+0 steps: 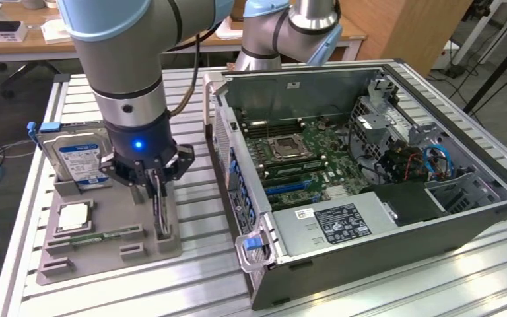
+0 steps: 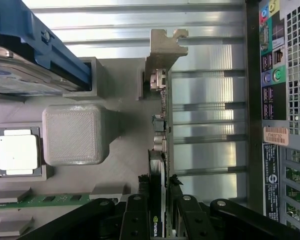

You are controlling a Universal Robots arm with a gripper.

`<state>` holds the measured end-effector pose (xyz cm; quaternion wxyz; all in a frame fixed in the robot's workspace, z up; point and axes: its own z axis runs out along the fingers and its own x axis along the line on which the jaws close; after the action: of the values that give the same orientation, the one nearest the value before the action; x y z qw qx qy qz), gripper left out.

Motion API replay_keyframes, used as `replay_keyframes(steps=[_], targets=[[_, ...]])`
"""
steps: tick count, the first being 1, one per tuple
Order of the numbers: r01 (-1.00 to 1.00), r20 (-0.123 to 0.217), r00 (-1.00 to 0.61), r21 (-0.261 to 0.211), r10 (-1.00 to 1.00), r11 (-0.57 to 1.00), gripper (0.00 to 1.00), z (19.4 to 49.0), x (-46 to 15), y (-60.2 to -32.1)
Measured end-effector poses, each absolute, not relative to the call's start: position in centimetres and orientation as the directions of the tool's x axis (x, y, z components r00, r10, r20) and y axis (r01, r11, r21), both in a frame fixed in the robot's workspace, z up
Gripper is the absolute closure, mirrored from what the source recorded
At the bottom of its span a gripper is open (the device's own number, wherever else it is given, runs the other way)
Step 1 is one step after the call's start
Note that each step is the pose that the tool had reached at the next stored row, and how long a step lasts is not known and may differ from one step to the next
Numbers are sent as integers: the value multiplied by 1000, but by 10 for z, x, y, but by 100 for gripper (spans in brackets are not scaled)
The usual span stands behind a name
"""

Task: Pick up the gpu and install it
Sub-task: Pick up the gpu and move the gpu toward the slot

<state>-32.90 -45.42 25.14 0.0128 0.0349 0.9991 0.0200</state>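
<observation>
Gingerly, my hand (image 1: pixel 154 181) gripped the gpu (image 1: pixel 161 214) by its upper edge as the light, stiff, fragile card stood upright in the gray holder (image 1: pixel 103 257) on the table (image 1: pixel 201 281), beside the open computer case (image 1: pixel 465 218).

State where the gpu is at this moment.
The gpu stands on edge in the grey holder tray, on the exterior view's left of the open computer case, gripped by the gripper.
</observation>
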Motion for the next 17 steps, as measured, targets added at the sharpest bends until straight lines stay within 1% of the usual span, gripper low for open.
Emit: replay_keyframes(steps=[17], targets=[[69, -24, -997, 41, 70, 997, 74, 268, -329, -454]])
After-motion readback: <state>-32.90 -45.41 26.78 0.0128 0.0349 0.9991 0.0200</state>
